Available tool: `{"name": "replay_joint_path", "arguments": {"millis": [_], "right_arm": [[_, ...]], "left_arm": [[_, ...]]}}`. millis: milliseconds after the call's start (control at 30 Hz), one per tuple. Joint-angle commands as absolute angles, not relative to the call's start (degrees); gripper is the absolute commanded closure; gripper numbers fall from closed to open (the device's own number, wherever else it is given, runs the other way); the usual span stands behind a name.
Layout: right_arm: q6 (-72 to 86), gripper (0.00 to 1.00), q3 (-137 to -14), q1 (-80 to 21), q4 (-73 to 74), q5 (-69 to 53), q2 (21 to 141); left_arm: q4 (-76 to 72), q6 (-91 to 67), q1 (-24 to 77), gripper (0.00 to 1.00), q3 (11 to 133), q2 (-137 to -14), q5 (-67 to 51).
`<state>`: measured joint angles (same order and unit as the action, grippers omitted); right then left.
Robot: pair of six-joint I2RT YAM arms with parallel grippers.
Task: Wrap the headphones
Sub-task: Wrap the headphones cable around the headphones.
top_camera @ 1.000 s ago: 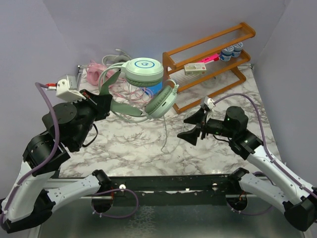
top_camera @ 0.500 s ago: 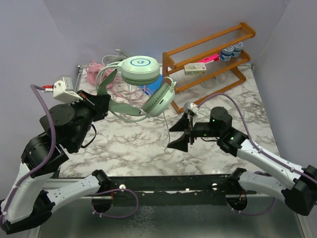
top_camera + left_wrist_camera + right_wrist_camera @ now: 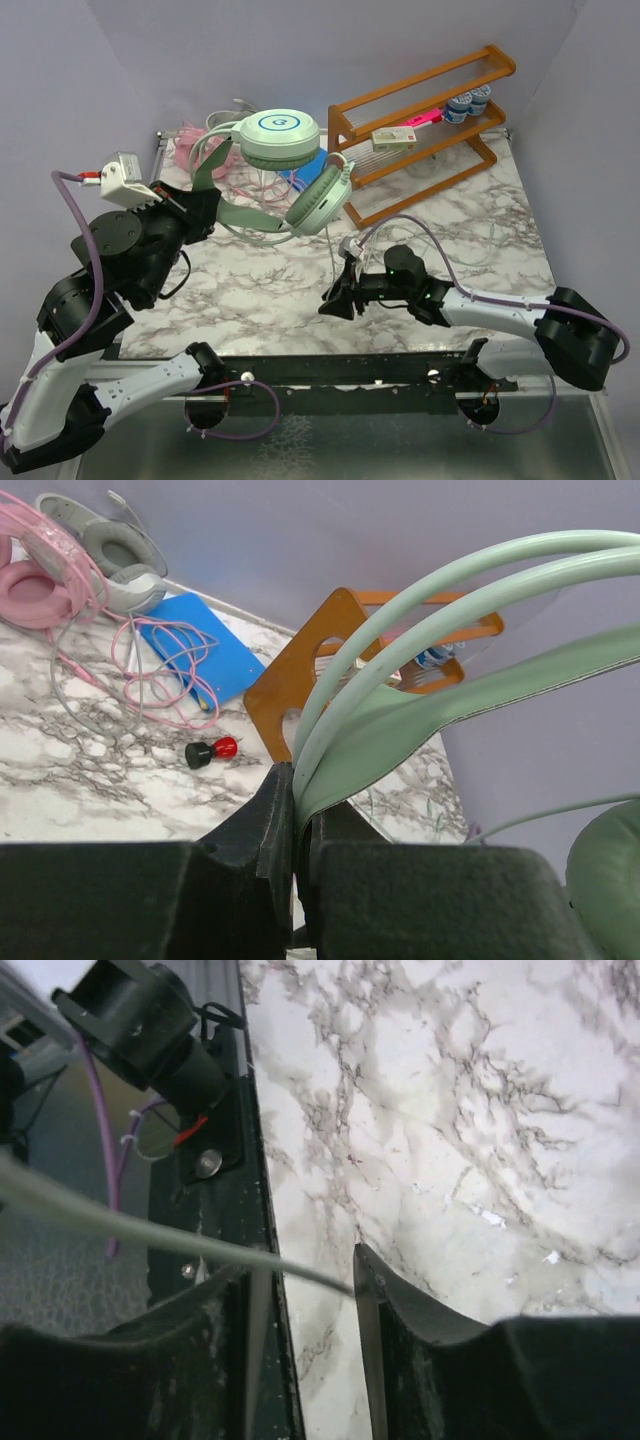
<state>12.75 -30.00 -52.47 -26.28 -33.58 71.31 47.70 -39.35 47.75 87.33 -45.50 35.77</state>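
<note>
Top external view: the mint green headset is being held aloft, slightly farther left than a second ago, its headband clamped tight in the left gripper. The right gripper is being shown farther left and nearer the front edge, fingers apart, with the thin cable running between them. The pink headset is being partly hidden by the mint green one. The marble tabletop is being enclosed by lilac walls.

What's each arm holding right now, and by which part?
Left gripper is shut on the mint green headphones at the headband. Right gripper holds nothing: its fingers are open around the hanging cable.
</note>
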Motion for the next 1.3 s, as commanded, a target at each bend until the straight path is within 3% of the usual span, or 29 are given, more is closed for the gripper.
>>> {"name": "replay_joint_path", "arguments": {"millis": [0, 67, 133, 400, 533, 833, 1033, 1267], "right_arm": [[14.9, 0.70, -28.8, -52.6, -39.3, -28.2, 75.1], [16.1, 0.81, -28.5, -52.5, -43.7, -26.2, 75.8], [16.6, 0.81, -28.8, -52.1, -47.0, -25.4, 76.2], [16.9, 0.99, -37.7, -44.5, -44.2, -25.9, 79.6], [17.9, 0.99, -43.2, -37.7, -41.4, -27.8, 81.5], [14.8, 0.99, -68.5, -25.1, -23.3, -30.8, 88.3], [11.1, 0.99, -72.0, -22.8, -19.3, -23.9, 84.0], [6.8, 0.99, -68.7, -22.6, -17.4, -7.5, 72.4]], "left_arm": [[42.8, -41.4, 47.9, 1.00, 90.4, -44.1, 33.8], [42.7, -41.6, 47.9, 1.00, 90.5, -44.0, 33.0], [42.8, -41.6, 47.9, 1.00, 90.5, -44.0, 32.6], [43.8, -41.2, 48.0, 1.00, 91.1, -44.6, 27.7], [44.0, -40.1, 48.0, 1.00, 92.0, -45.8, 21.3], [46.5, -36.5, 48.0, 1.00, 90.3, -50.5, 7.0], [47.0, -34.4, 48.0, 1.00, 88.4, -50.5, 12.1], [48.3, -33.6, 48.0, 1.00, 84.4, -50.4, 22.7]]}}
